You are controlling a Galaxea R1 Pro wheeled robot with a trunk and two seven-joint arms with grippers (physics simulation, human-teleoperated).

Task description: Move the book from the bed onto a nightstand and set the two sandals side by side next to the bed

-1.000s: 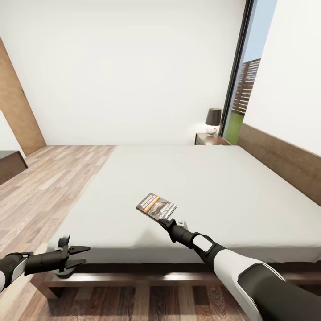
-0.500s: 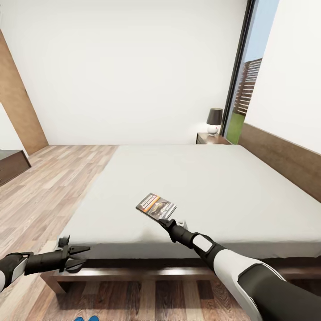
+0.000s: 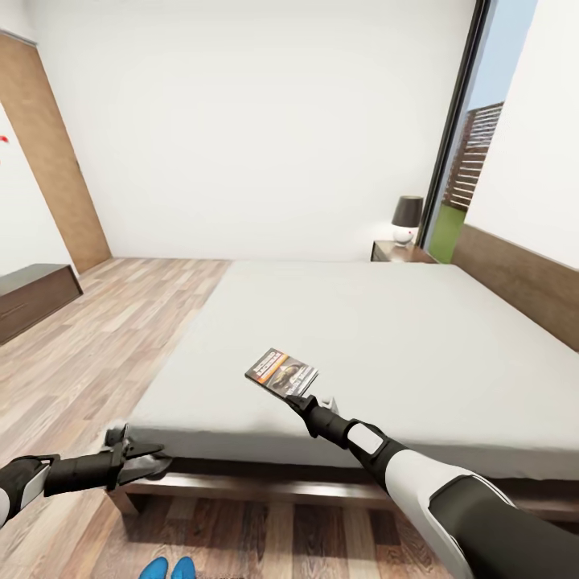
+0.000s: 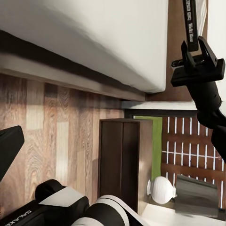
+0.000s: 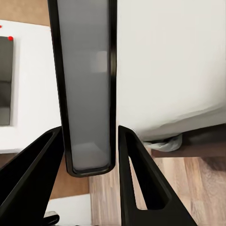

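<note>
The right gripper (image 3: pixel 299 397) is pinched on the near edge of the book (image 3: pixel 281 371), which projects forward and slightly upward from the fingertips over the off-white mattress of the bed (image 3: pixel 386 338); whether the cover touches the mattress cannot be told. In the right wrist view the book (image 5: pixel 87 84) appears edge-on as a thin grey slab with dark borders, seated between the two black fingers (image 5: pixel 136 183), which press against both of its faces. Beyond the right gripper and off to its right, against the far wall, the nightstand (image 3: pixel 400 252) stands just beside the headboard end of the bed, with a dark-shaded lamp (image 3: pixel 406 219) on its top. The left gripper (image 3: pixel 145 464) hangs low at the near corner of the dark bed frame, well apart from the book, with its two fingers spread open and nothing between them. Below and slightly to the right of the left gripper, the tips of the two blue sandals (image 3: pixel 169 568) show side by side on the wooden floor (image 3: pixel 96 354). In the left wrist view the right gripper (image 4: pixel 195 66) is seen holding the book (image 4: pixel 190 23) edge-on above the mattress, and the nightstand (image 4: pixel 125 165) lies beyond it with the lamp (image 4: pixel 181 192) beside it. A long dark bench (image 3: pixel 32 299) stands far off beyond the left gripper.
</note>
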